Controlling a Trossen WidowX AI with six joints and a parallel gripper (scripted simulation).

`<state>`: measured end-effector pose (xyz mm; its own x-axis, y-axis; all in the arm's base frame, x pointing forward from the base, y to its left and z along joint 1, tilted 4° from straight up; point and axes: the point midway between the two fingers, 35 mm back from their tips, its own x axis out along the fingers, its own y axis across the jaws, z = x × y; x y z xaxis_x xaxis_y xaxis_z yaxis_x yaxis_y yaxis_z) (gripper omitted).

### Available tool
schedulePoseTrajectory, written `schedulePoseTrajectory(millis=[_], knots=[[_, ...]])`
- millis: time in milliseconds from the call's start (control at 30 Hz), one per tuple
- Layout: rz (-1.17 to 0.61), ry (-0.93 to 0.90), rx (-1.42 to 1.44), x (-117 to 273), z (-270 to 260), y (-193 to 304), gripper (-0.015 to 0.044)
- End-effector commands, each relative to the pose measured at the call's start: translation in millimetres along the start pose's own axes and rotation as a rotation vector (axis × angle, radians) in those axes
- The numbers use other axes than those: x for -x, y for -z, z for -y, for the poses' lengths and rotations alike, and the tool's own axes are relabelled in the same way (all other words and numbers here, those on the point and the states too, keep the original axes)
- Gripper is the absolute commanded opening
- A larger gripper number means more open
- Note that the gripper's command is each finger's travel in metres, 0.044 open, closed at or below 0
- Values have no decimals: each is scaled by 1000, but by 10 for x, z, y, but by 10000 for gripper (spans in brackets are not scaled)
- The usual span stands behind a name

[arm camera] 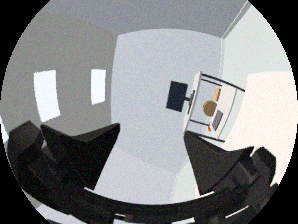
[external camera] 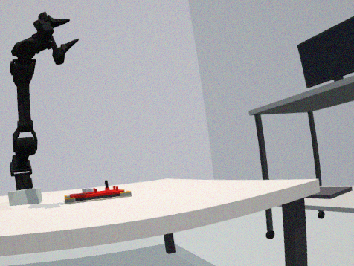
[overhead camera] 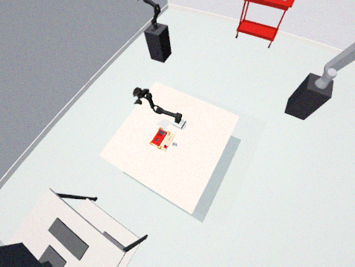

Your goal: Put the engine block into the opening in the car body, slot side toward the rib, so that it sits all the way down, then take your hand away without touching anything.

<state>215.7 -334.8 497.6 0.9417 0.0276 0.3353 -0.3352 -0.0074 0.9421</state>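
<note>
The red car body point(overhead camera: 159, 138) point(external camera: 108, 192) lies flat on the white table, in a frame with orange corners. A grey block point(external camera: 87, 190) shows at its end nearer the arm's base in the exterior view. It looks like the engine block, but its slot, the rib and how deep it sits are too small to tell. My gripper point(overhead camera: 135, 96) point(external camera: 73, 30) point(arm camera: 153, 131) is open and empty, high above the table and well away from the car body. The wrist view shows neither the car body nor the block.
A beige board point(overhead camera: 170, 138) lies beside the car body, with a small red piece point(overhead camera: 165, 146) at it. A small grey part point(overhead camera: 174, 144) lies just past the board. A black post point(external camera: 106, 183) stands up at the car body. The arm's base stands close by.
</note>
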Motion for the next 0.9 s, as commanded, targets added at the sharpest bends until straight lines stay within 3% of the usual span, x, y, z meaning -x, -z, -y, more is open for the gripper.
schedulePoseTrajectory(millis=[0, 867], knots=[[0, 0, 0, 0, 0, 0, 426], [108, -293, 131, 437, -1191, 642, 440]])
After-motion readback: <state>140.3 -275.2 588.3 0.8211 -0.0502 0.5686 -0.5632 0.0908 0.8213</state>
